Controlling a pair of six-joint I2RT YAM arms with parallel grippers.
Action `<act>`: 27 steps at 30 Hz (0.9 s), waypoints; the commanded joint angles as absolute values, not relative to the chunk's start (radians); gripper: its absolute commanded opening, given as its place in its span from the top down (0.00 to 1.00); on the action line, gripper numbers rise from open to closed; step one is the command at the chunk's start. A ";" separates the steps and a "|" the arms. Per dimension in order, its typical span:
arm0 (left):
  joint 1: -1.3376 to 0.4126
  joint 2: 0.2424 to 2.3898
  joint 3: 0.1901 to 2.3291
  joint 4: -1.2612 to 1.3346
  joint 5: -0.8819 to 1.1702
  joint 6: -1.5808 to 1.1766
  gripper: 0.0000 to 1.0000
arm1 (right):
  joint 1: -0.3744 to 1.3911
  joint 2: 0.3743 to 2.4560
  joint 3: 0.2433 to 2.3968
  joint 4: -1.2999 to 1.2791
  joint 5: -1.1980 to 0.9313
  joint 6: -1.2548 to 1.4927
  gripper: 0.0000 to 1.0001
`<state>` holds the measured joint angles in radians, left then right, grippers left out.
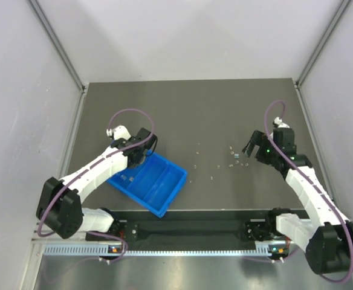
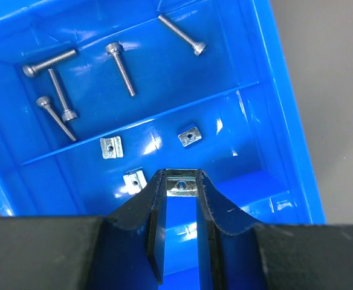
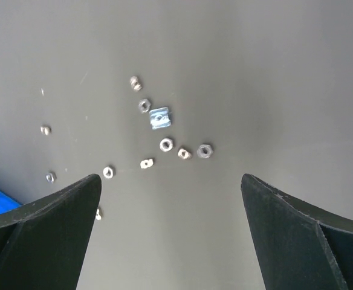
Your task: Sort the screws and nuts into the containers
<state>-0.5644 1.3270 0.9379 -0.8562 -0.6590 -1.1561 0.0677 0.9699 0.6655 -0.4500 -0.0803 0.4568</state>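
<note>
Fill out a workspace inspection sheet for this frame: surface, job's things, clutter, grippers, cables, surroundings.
Surface: dark grey table.
Job's things: blue tray by the left arm; five screws in one compartment, three nuts lying in the next; loose nuts scattered on the table near the right arm.
Clutter: nothing seen.
Grippers: left gripper shut on a nut over the tray; right gripper open, empty.
Cables: purple cables looped along both arms, no snag seen.
Surroundings: white walls, metal frame posts.
</note>
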 commanded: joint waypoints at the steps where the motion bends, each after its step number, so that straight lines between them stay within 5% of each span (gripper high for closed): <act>1: -0.545 1.333 0.933 -0.822 -0.647 -1.189 0.75 | 0.158 1.031 0.752 -0.417 0.024 0.456 0.00; 4: -0.543 1.321 0.931 -0.822 -0.635 -1.187 0.66 | 0.189 1.075 0.782 -0.407 0.067 0.453 0.00; 8: -0.542 1.299 0.948 -0.836 -0.637 -1.166 0.42 | 0.206 1.138 0.802 -0.368 0.107 0.437 0.00; 18: -0.543 1.241 1.146 -0.848 -0.595 -0.901 0.20 | 0.278 1.414 0.923 -0.347 0.189 0.377 0.02; 19: -0.543 1.227 1.153 -0.844 -0.592 -0.888 0.07 | 0.285 1.425 0.933 -0.342 0.201 0.376 0.04; 27: -0.541 1.184 1.140 -0.822 -0.575 -0.861 0.04 | 0.348 1.522 0.946 -0.347 0.196 0.333 0.25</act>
<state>-0.5465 1.1992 1.1366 -0.8444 -0.5892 -0.8993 0.3229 1.4929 0.8993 -0.3714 0.1726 0.3656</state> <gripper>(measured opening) 0.963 0.773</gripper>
